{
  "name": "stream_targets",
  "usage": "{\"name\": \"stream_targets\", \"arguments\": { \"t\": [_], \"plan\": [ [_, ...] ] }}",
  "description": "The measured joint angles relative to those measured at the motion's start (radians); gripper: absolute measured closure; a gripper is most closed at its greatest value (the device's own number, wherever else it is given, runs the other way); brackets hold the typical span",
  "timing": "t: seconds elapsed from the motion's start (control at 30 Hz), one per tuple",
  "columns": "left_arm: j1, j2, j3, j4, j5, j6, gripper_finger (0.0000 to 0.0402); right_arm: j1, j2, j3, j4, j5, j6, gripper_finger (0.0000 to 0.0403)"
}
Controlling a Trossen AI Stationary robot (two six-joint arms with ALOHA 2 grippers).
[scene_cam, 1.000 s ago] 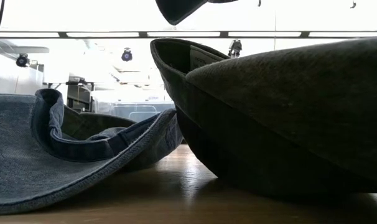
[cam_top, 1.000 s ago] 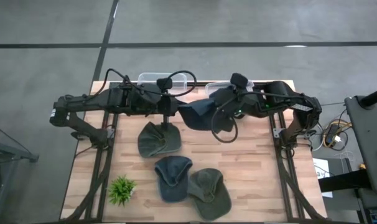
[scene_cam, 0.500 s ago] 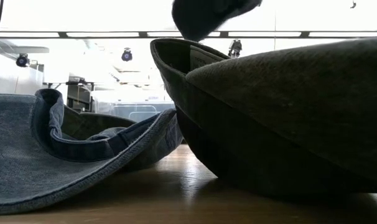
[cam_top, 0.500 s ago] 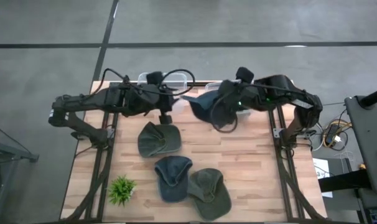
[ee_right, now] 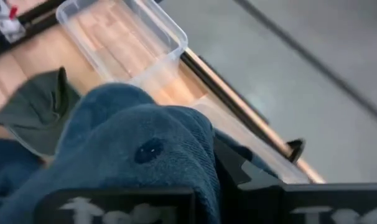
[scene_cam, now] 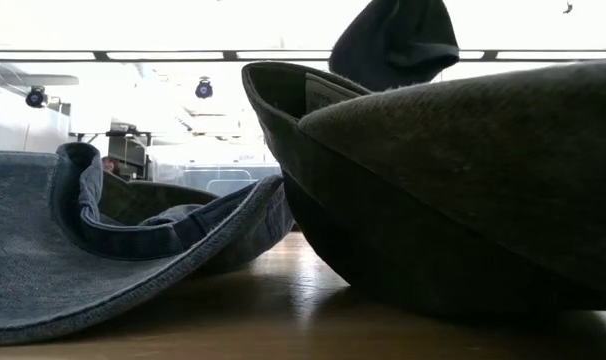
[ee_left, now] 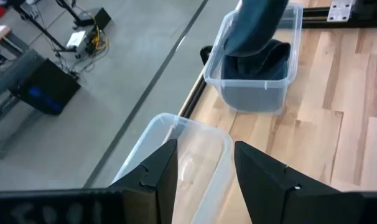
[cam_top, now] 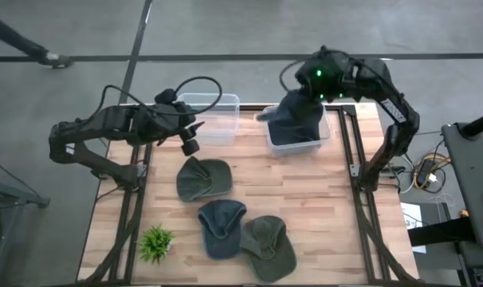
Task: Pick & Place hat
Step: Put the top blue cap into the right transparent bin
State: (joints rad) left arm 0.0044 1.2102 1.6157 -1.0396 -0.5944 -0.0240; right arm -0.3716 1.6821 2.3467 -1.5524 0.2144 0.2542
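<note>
A dark blue hat (cam_top: 293, 118) hangs from my right gripper (ee_right: 204, 198), which is shut on it above the right clear bin (cam_top: 324, 140) at the table's far edge. In the left wrist view the hat (ee_left: 255, 25) hangs above that bin (ee_left: 258, 94). My left gripper (ee_left: 204, 152) stands open with nothing between its fingers, over the near rim of the left clear bin (cam_top: 225, 119). On the table lie a green hat (cam_top: 203, 177), a blue hat (cam_top: 221, 227) and a second green hat (cam_top: 267, 245). My right gripper holds the blue hat from above, and the hat hangs below it. Bunched cloth of the crown (ee_right: 176, 168), close to the top button (ee_right: 150, 150), covers the fingers, so the place of contact is hidden. The hat's lower part (ee_left: 263, 59) is above the right bin.
A small green plant (cam_top: 155, 243) stands at the near left. The two near hats fill the low view, blue (scene_cam: 83, 250) and green (scene_cam: 463, 200). Bare wood lies to the right of the hats (cam_top: 329, 207). A dark rail (cam_top: 347, 151) runs beside the right bin.
My right gripper has carried the blue hat from over the table's far middle toward the far right, and the hat now hangs above the right bin. My left gripper has drawn back toward the table's left edge, away from the green hat.
</note>
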Motion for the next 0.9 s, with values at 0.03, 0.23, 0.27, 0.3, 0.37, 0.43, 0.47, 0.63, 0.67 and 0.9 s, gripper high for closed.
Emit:
{"name": "stream_targets", "arguments": {
  "t": [0.03, 0.23, 0.27, 0.3, 0.37, 0.43, 0.47, 0.63, 0.67, 0.9],
  "plan": [
    [0.000, -0.002, 0.000, -0.007, 0.001, -0.005, 0.0251, -0.025, 0.000, 0.000, -0.001, -0.026, 0.017, 0.0395],
    [0.000, -0.007, 0.000, -0.022, 0.005, -0.006, 0.0251, -0.187, 0.015, 0.000, -0.016, -0.245, 0.134, 0.0395],
    [0.000, -0.007, -0.001, -0.028, 0.009, -0.006, 0.0251, -0.215, 0.020, 0.000, -0.019, -0.287, 0.148, 0.0395],
    [0.000, -0.007, -0.001, -0.032, 0.011, -0.006, 0.0251, -0.243, 0.024, 0.000, -0.019, -0.327, 0.164, 0.0395],
    [0.000, -0.007, -0.001, -0.035, 0.013, -0.006, 0.0251, -0.294, 0.033, 0.000, -0.018, -0.405, 0.196, 0.0395],
    [0.000, -0.007, -0.001, -0.038, 0.016, -0.007, 0.0251, -0.338, 0.040, 0.000, -0.019, -0.465, 0.226, 0.0395],
    [0.000, -0.007, -0.001, -0.042, 0.019, -0.007, 0.0251, -0.355, 0.045, 0.000, -0.019, -0.486, 0.241, 0.0395],
    [0.000, -0.007, -0.001, -0.061, 0.036, -0.007, 0.0251, -0.403, 0.068, -0.001, -0.018, -0.573, 0.292, 0.0395],
    [0.000, -0.007, -0.003, -0.061, 0.036, -0.007, 0.0251, -0.403, 0.072, -0.002, -0.018, -0.580, 0.298, 0.0395],
    [0.000, -0.007, -0.032, -0.062, 0.037, 0.000, 0.0251, -0.401, 0.107, -0.033, -0.018, -0.612, 0.322, 0.0395]
  ]
}}
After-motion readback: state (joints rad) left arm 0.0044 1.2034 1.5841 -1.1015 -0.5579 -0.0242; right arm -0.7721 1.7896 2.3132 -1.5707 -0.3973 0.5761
